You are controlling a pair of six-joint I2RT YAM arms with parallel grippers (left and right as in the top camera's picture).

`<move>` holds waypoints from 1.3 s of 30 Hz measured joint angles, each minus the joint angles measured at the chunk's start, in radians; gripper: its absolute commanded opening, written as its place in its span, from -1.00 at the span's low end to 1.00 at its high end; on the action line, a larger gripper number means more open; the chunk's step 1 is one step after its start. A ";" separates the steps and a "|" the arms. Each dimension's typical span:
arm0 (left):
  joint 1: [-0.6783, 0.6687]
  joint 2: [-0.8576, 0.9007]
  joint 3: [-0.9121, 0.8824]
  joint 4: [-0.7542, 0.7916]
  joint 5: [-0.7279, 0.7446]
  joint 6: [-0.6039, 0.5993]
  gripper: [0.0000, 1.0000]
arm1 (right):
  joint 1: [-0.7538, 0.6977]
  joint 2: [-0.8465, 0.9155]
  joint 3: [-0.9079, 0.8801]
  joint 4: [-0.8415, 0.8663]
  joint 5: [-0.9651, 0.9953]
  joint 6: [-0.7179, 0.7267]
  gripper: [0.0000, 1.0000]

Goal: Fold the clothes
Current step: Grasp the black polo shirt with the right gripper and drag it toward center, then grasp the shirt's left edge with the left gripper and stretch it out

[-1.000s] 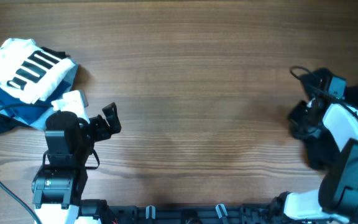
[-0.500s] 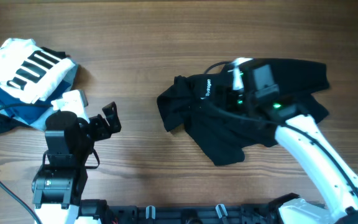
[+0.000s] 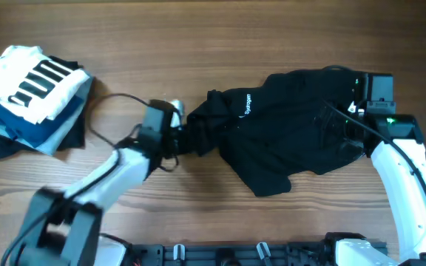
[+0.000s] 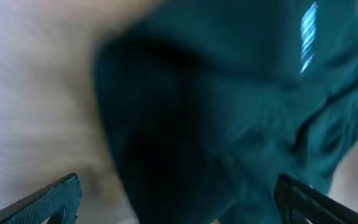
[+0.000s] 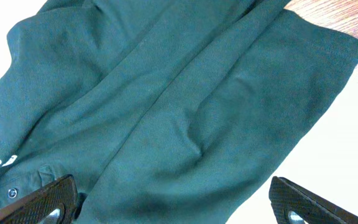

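While the black shirt (image 3: 287, 125) lies crumpled between the middle of the bench (image 3: 198, 37) and its right edge, white chest logo (image 3: 247, 103) upward, the left arm is stretched low from the near-left corner. The left end effector (image 3: 186, 134) is placed at the shirt's left end, fingers (image 4: 48, 199) spread apart before blurred dark fabric. The right arm is bent up along the right edge. The right end effector (image 5: 171, 183) is held over the shirt's right side, fingers wide apart, nothing gripped. A striped white garment (image 3: 32, 77) is stacked on blue folded garments (image 3: 28, 129) at the far-left corner.
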 measured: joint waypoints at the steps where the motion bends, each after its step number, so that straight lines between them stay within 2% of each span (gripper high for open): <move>1: -0.029 0.047 0.000 0.011 0.029 -0.048 0.97 | 0.000 0.000 0.000 0.000 0.000 -0.003 0.99; 2: -0.053 0.064 0.010 0.035 0.056 -0.092 0.74 | 0.000 0.000 0.000 0.002 0.000 -0.003 0.99; 3: -0.076 0.080 0.012 0.048 0.079 -0.130 0.23 | 0.000 0.000 0.000 0.002 0.000 -0.004 0.99; 4: -0.086 0.086 0.012 0.051 0.087 -0.146 -0.68 | 0.000 0.000 0.000 0.003 0.000 -0.004 0.99; 5: -0.091 0.095 0.010 0.059 0.089 -0.165 -0.92 | 0.000 0.000 0.000 0.003 0.000 -0.004 0.99; 10: -0.042 0.108 0.008 0.132 0.009 -0.177 -0.92 | 0.000 0.000 0.000 -0.001 0.000 -0.004 0.99; 13: 0.181 0.010 0.015 0.129 -0.137 -0.100 -0.92 | 0.000 0.000 0.000 -0.008 0.000 -0.004 0.99; 14: 0.261 -0.020 0.038 0.128 -0.163 -0.080 -0.63 | 0.000 0.000 0.000 -0.009 0.000 -0.004 1.00; 15: 0.318 -0.034 0.061 0.123 -0.167 -0.071 0.79 | 0.000 0.000 0.000 -0.008 0.000 -0.004 0.99; 16: 0.399 -0.047 0.100 0.121 -0.168 -0.060 1.00 | 0.000 0.000 0.000 -0.008 0.000 -0.004 0.99; 17: 0.445 -0.055 0.122 0.116 -0.159 -0.053 1.00 | 0.000 0.000 0.000 -0.008 0.000 -0.005 1.00; 19: 0.468 -0.068 0.144 -0.016 -0.117 -0.047 1.00 | 0.000 0.000 0.000 -0.009 0.000 -0.011 0.99; 21: 0.454 -0.068 0.136 -0.289 -0.079 -0.043 1.00 | 0.000 0.000 0.000 -0.015 0.000 -0.020 0.99; 23: 0.451 -0.068 0.138 -0.478 -0.076 -0.040 1.00 | 0.000 0.000 0.000 -0.032 -0.001 -0.027 0.99; 24: 0.451 -0.068 0.135 -0.592 -0.095 -0.039 0.89 | 0.000 0.000 0.000 -0.043 -0.011 -0.031 0.99; 25: 0.451 -0.068 0.132 -0.631 -0.110 -0.038 0.73 | 0.000 0.000 0.000 -0.050 -0.023 -0.034 0.99; 29: 0.451 -0.068 0.095 -0.599 -0.159 -0.030 0.34 | 0.000 0.000 -0.016 -0.093 -0.145 -0.038 0.99; 33: 0.451 -0.065 0.034 -0.481 -0.164 -0.013 0.30 | 0.000 0.026 -0.135 -0.072 -0.216 -0.010 1.00; 34: 0.451 -0.064 0.022 -0.437 -0.164 0.009 0.10 | 0.000 0.028 -0.151 -0.063 -0.219 -0.005 0.99; 35: 0.451 -0.064 0.014 -0.412 -0.164 0.041 0.08 | 0.000 0.030 -0.169 -0.052 -0.224 0.007 0.99; 37: 0.448 -0.064 0.010 -0.367 -0.147 0.083 0.23 | 0.000 0.030 -0.183 -0.041 -0.226 0.010 0.99; 39: 0.430 -0.064 0.010 -0.357 -0.129 0.121 0.21 | 0.000 0.030 -0.186 -0.041 -0.229 0.013 0.99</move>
